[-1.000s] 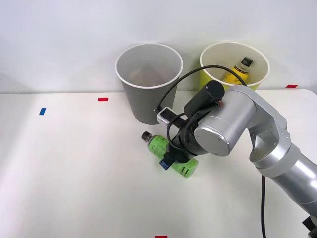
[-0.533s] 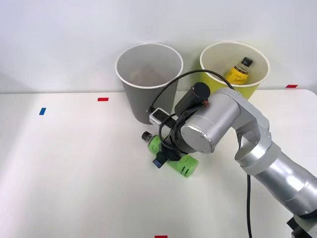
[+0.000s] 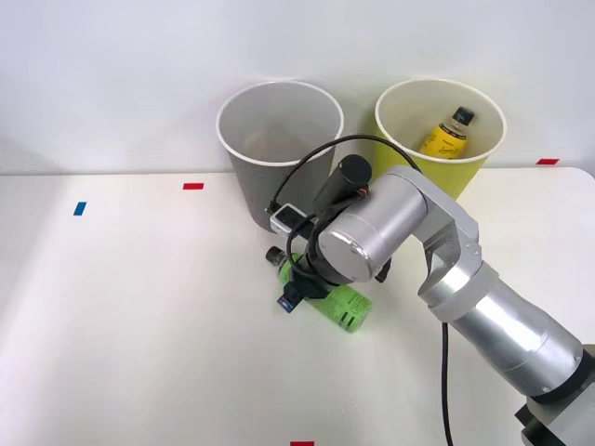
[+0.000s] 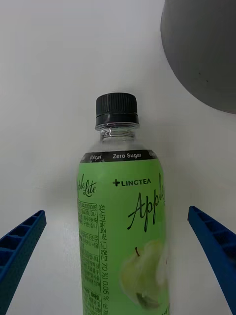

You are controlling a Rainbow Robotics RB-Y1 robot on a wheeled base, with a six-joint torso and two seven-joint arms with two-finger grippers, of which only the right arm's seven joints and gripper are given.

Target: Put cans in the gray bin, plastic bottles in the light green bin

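A plastic bottle (image 3: 341, 308) with a bright green label and black cap (image 3: 274, 254) lies on its side on the white table, just in front of the gray bin (image 3: 279, 190). My right gripper (image 3: 300, 282) hovers low over its neck end, open. In the right wrist view the bottle (image 4: 123, 221) lies between my two blue fingers (image 4: 19, 246), which stand wide apart and clear of it, with the gray bin's wall (image 4: 206, 49) just beyond the cap (image 4: 116, 109). The light green bin (image 3: 465, 167) at the back right holds a yellow-labelled plastic bottle (image 3: 444, 136). No cans are in view.
The two bins stand side by side against the white back wall. Red tape marks (image 3: 192, 186) and a blue one (image 3: 79, 208) dot the table. A black cable (image 3: 307, 163) loops from my wrist across the gray bin's front.
My right arm has slid left along the green bottle toward its cap and the gray bin. The bottle itself has stayed put, and the fingers stay apart.
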